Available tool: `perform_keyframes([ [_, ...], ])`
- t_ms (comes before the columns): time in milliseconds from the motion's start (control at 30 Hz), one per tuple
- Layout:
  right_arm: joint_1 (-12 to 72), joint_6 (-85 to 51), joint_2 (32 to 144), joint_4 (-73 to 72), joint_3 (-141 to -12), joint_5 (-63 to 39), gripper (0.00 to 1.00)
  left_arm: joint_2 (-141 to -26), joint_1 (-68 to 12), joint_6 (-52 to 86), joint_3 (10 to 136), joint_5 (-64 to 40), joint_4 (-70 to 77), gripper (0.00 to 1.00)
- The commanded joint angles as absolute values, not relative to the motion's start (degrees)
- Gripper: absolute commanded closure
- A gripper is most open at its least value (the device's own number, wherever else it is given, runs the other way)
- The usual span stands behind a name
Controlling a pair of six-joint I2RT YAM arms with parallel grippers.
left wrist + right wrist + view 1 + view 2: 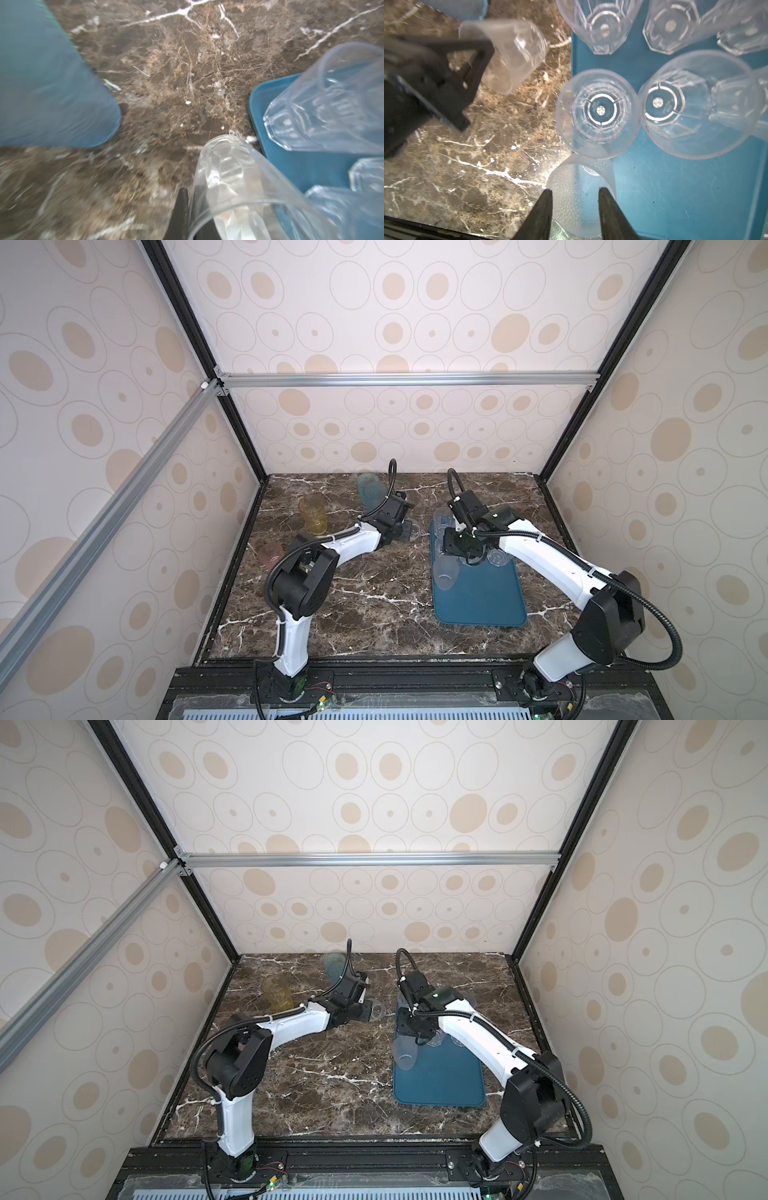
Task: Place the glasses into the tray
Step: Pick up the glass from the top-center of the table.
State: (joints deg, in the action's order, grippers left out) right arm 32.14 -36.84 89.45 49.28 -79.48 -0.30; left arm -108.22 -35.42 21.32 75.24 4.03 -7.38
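Both top views: task partway. Tray (482,597) sits on the right of the counter (374,614). A cluster of clear faceted glasses (658,104) stands upright at its far end, and a frosted glass (445,572) stands at its left edge. The near half of the tray is bare.

Left out on the counter:
- amber glass (313,514)
- small pinkish glass (270,553), near the left arm's elbow
- teal glass (369,491) at the back, maybe two there, hard to separate

One more clear glass (519,52) is in hand. Judged remaining: that one, then the coloured ones.

Left gripper (488,49) is pressed together on the clear glass's wall near the rim. The glass is tilted, over the counter just beside the tray's far left corner, not yet in. The view is blurred, so whether it's off the surface is unclear.

Right gripper (575,191) is over the tray, jaws partly spread, with the frosted glass right beneath them. It looks like no pinch, though contact can't be confirmed.
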Motion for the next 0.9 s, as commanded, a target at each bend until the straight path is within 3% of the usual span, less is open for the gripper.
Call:
perform_keyframes([
  [0,34.69,-37.54,89.50,51.44,-82.34,0.47,0.60,-99.60,-35.64,19.80,70.41,6.83,-8.55,1.00],
  [367,43.80,-40.87,96.37,48.87,-85.65,0.64,0.60,-78.05,-35.71,21.34,52.24,7.25,-17.72,1.00],
  [867,50.01,-40.69,103.31,51.19,-89.36,2.65,0.61,-81.12,-35.70,22.42,49.74,2.82,-15.43,0.92],
])
